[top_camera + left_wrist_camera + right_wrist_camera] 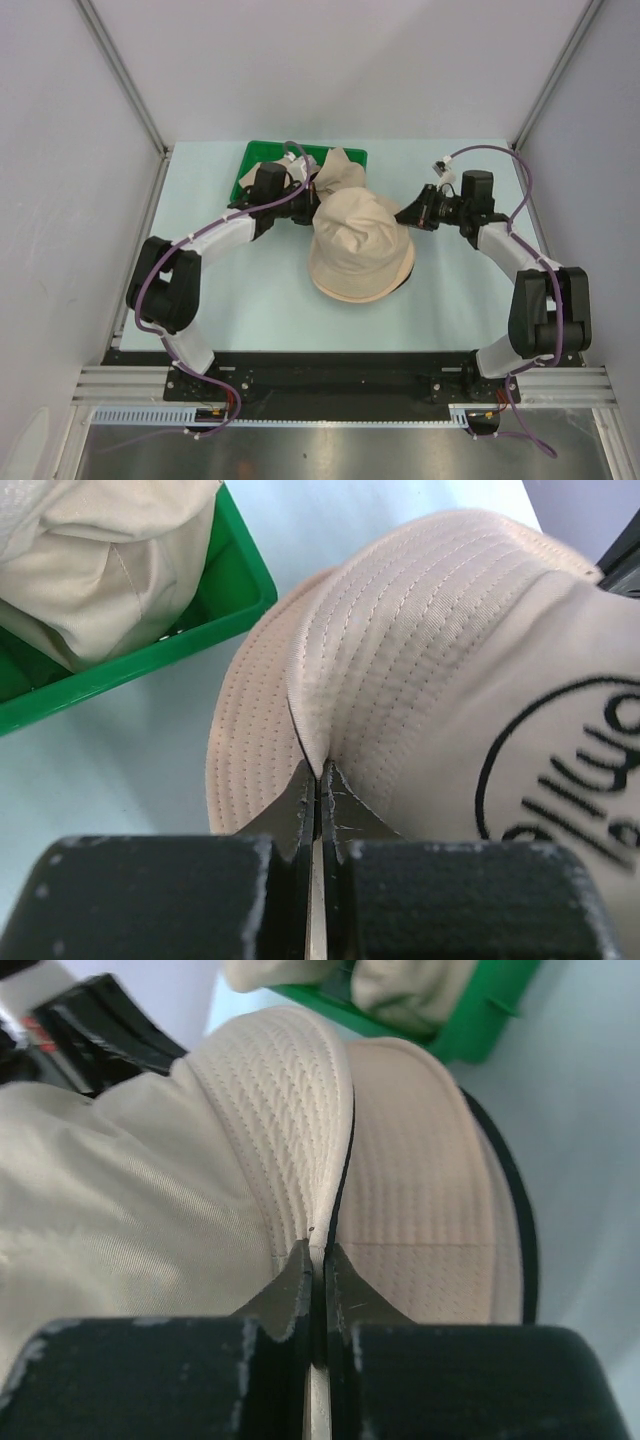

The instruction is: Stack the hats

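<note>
A beige hat (360, 245) hangs at the table's middle, pinched by its brim from both sides. My left gripper (312, 205) is shut on the brim's left fold (319, 775); black lettering shows on the crown (560, 770). At the right edge, my right gripper (405, 213) is shut on the stitched brim (317, 1250). Under this hat lies a second hat (430, 1190), whose brim has a dark edge that peeks out at the lower right (406, 285). Another beige hat (340, 170) sits crumpled in the green tray (258, 160).
The green tray (235, 605) stands at the back left, close behind my left gripper, with the crumpled hat (90, 570) inside it. It shows in the right wrist view as well, as the tray (470, 1030) beyond the brim. White walls enclose the pale table (240, 300) on three sides.
</note>
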